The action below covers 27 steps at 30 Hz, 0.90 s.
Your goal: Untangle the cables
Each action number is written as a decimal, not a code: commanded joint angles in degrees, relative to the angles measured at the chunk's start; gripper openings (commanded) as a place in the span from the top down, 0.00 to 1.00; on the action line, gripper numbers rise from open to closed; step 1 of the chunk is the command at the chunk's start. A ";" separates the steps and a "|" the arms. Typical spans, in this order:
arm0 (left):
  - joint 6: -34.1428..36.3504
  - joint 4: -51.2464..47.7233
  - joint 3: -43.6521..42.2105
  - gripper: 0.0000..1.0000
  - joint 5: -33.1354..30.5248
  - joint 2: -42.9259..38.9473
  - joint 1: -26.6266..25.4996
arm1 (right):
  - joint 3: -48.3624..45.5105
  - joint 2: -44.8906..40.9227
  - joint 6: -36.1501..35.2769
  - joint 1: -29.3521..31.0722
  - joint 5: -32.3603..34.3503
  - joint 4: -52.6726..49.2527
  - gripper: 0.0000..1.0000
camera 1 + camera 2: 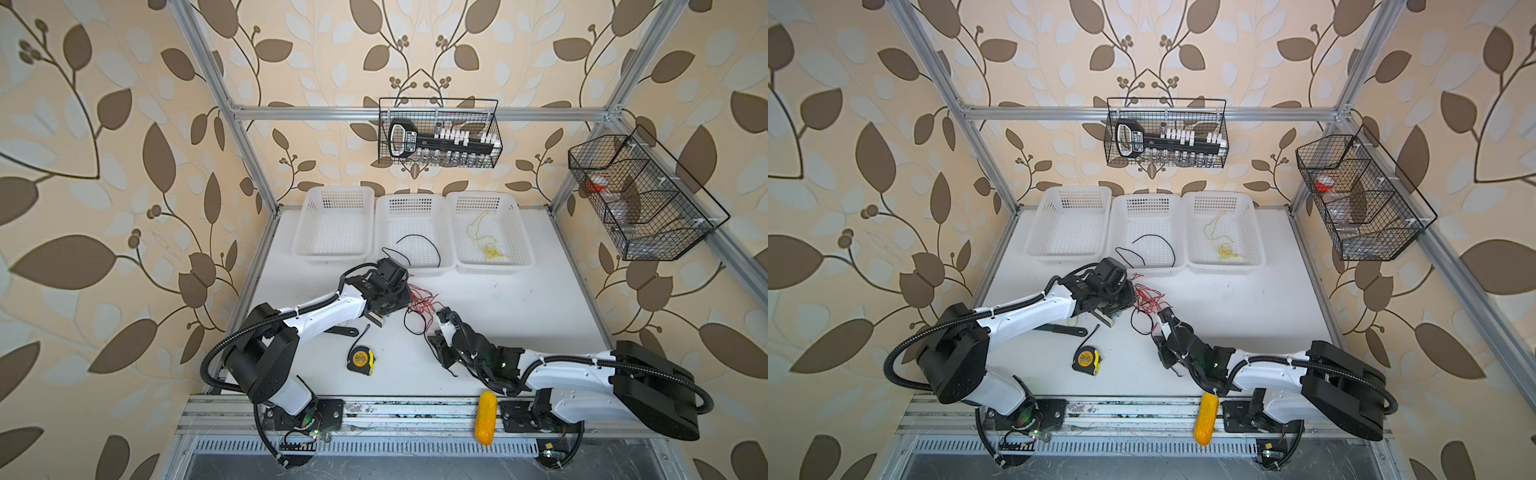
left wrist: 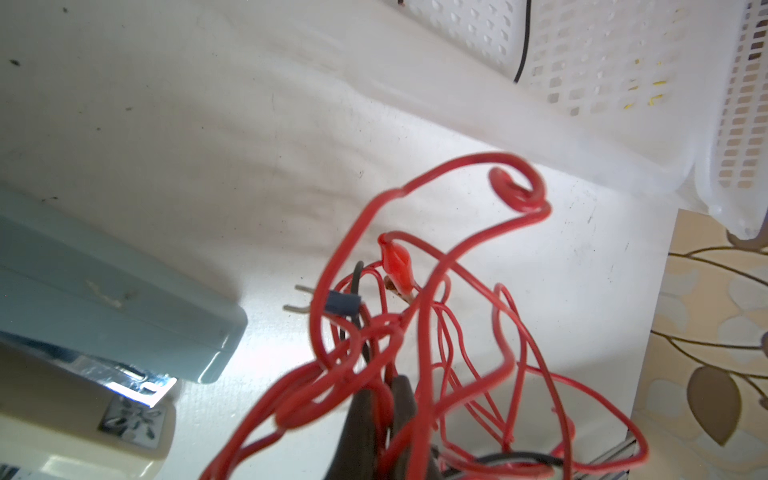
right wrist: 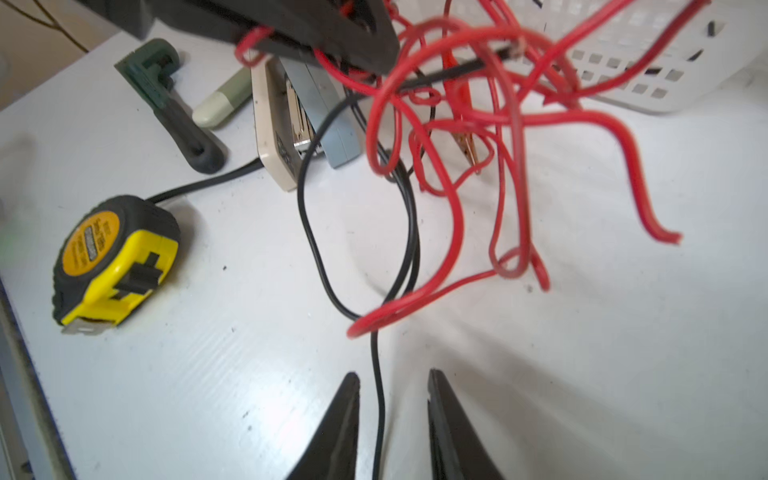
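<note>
Because my left fingers (image 2: 365,419) clamp the red cables (image 2: 532,210) clear of the bench (image 3: 208,395), the black cable (image 3: 377,374) trails loose — my right fingers (image 3: 340,428) stand apart astride it.

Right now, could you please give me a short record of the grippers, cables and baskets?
left gripper: shut on the red cables
right gripper: open, black cable running between its jaws, not clamped
middle basket: second black cable
right basket: yellow cable
tape measure: on the table, apart from the cables
</note>
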 commanded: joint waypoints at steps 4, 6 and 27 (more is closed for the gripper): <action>-0.05 1.30 0.68 1.00 1.23 -1.41 0.36 | -2.21 1.26 1.28 0.01 -2.36 5.07 0.66; -0.31 1.89 0.30 1.00 1.38 -1.82 0.37 | -1.70 3.29 0.87 0.09 -2.75 6.23 0.65; -0.50 1.84 -0.65 1.00 0.06 -1.01 0.79 | 1.37 11.88 1.12 1.27 -0.45 12.39 1.00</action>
